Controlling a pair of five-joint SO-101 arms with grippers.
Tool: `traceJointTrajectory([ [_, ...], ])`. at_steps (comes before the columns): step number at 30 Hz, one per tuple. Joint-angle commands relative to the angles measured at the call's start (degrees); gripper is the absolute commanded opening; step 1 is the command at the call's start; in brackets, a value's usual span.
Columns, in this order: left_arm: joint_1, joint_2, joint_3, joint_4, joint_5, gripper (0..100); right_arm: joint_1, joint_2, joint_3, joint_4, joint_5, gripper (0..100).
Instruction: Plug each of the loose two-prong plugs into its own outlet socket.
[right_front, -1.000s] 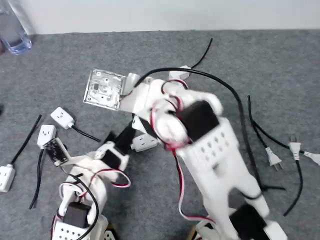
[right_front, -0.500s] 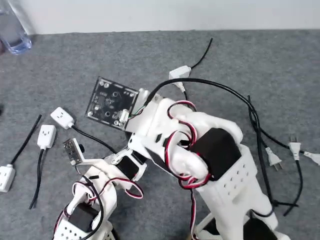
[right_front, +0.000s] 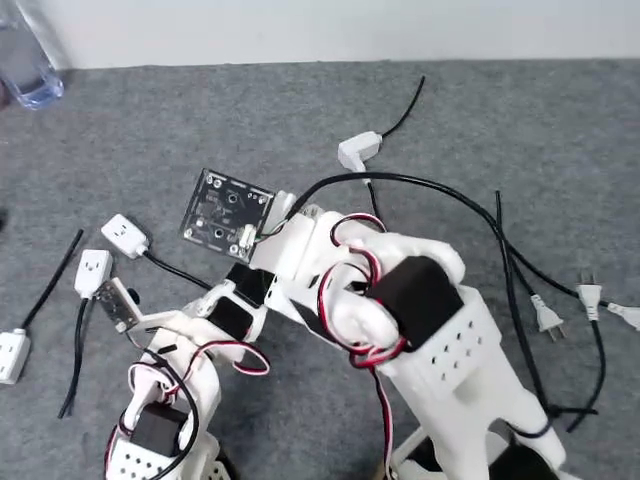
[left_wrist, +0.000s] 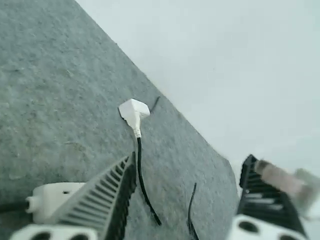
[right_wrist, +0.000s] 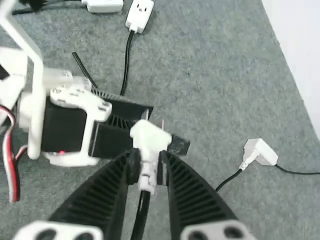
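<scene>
The desk (right_front: 150, 110) is showing flecked grey. The plug (right_wrist: 149, 140) and sockets (right_wrist: 139, 15) are showing white on black cords (right_wrist: 125, 65). The arms (right_front: 440, 350) are showing white, wired red.

A robotics lab bench: grey felt mat (right_front: 120, 120), white wall (right_front: 300, 30), scattered plugs (right_front: 546, 318).

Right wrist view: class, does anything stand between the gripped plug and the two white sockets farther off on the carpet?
Yes. The left gripper, its black fingers right in front of the plug held by the right gripper, lies between it and both sockets.
</scene>
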Motion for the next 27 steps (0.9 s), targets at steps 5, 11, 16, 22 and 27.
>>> traceJointTrajectory([
  [5, -0.1, -0.6, -0.7, -2.5, 0.5, 32, -0.7, 0.3, 2.2, -2.1, -0.3, 0.8],
  [11, 0.0, -0.4, -0.7, -2.3, 0.5, 32, -0.6, 0.3, 2.1, -4.1, 1.3, 0.8],
  [16, 0.0, -0.6, -0.7, 2.6, 0.2, 32, 1.7, 0.7, -0.3, -4.2, 2.7, 0.8],
  [22, -3.5, -0.6, -0.7, 14.6, -9.1, 32, 5.4, 1.0, -0.7, -0.9, 13.9, 0.8],
  [27, -15.3, -0.6, -0.7, 19.4, -19.4, 32, 9.2, 2.9, 1.0, -0.7, 23.0, 0.8],
])
